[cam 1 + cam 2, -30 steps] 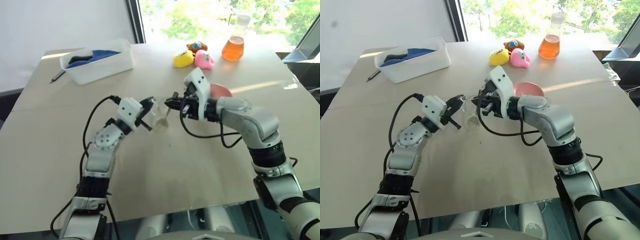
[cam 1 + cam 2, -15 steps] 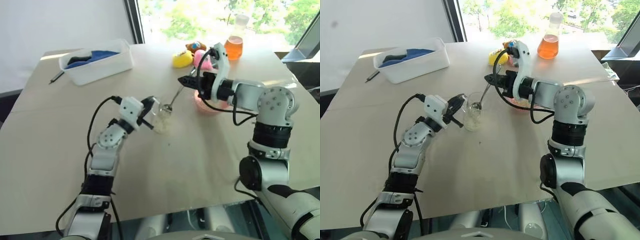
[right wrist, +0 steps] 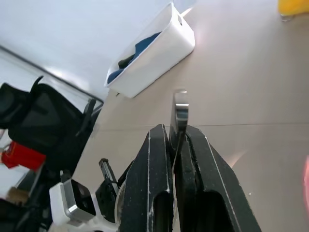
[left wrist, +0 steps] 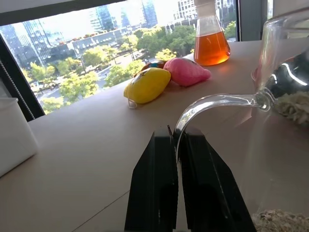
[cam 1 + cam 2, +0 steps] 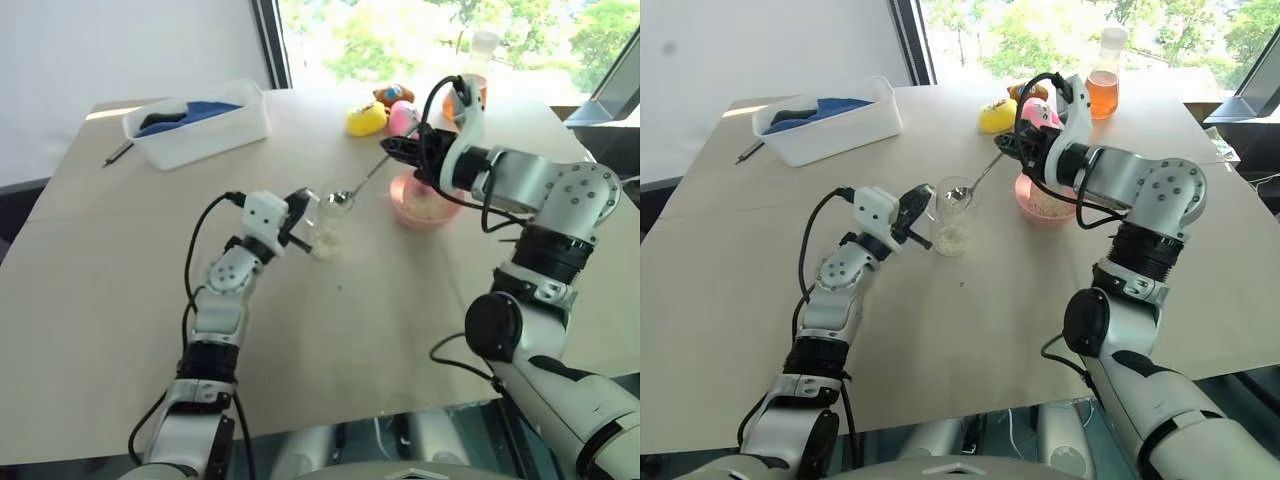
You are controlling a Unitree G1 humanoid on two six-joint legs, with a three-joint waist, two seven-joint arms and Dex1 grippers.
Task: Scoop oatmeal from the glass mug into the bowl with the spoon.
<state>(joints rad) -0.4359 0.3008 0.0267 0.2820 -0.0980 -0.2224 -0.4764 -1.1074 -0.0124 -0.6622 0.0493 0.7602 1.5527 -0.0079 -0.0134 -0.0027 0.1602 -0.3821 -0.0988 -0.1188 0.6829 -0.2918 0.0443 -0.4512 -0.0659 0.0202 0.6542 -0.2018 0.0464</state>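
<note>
on the pale wooden table [image 5: 420,330], left gripper [image 5: 300,213] clamps the clear glass mug [image 5: 322,228] handle; right gripper [image 5: 392,146] pinches the slim silver spoon [image 5: 362,182], which risks spilling oats short of the pink bowl [image 5: 424,200].

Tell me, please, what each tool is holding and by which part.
Left tool: the glass mug, by its handle. Right tool: the spoon, by its handle's end.

You had a pale wooden table [image 5: 90,300] set against a plain white wall [image 5: 120,50]. A dark window frame [image 5: 270,45] stood beside that wall, and bright daylight came through the window [image 5: 400,30], with green trees outside. The left wrist view looked out on city buildings [image 4: 111,24]. Sunlight streaked the tabletop near its far edge.
</note>
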